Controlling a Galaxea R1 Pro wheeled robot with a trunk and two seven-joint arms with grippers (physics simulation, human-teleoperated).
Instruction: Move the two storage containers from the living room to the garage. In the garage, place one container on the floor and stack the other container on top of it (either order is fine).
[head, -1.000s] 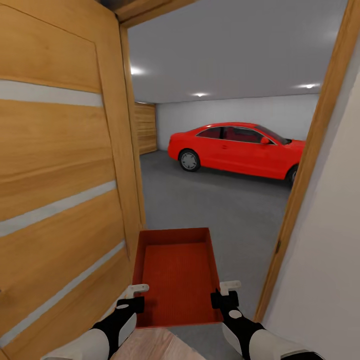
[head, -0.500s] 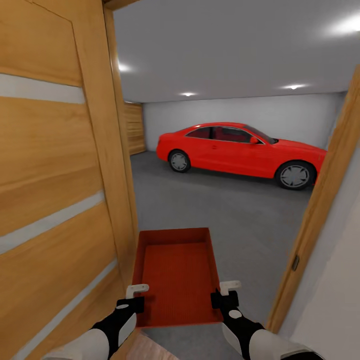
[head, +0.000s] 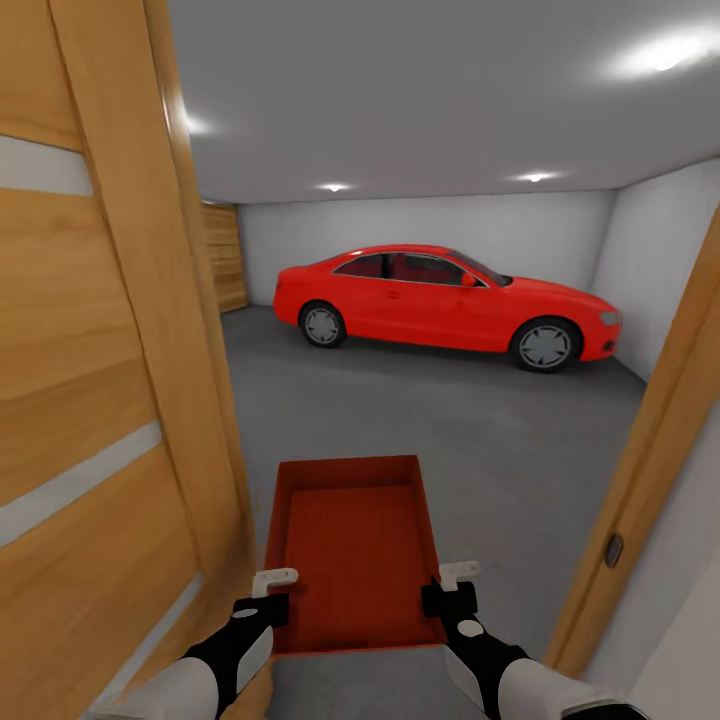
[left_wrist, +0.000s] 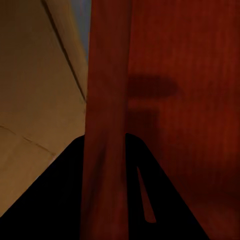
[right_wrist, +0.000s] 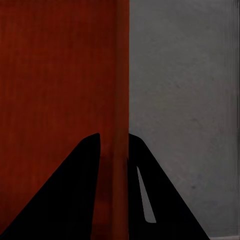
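One storage container: left gripper, right gripper each clamp side wall; no writing legible.

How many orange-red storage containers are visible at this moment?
1. The storage container is held between the left hand and the right hand, above the grey floor at the garage doorway. The second is not visible here.

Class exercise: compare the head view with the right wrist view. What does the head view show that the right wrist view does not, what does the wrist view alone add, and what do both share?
Head view alone: the red car, the wooden door and the left gripper on the container's left wall.

Right wrist view alone: a close look at the right gripper, its two dark fingers straddling the side wall.

Shared: the orange-red storage container and the grey concrete floor.
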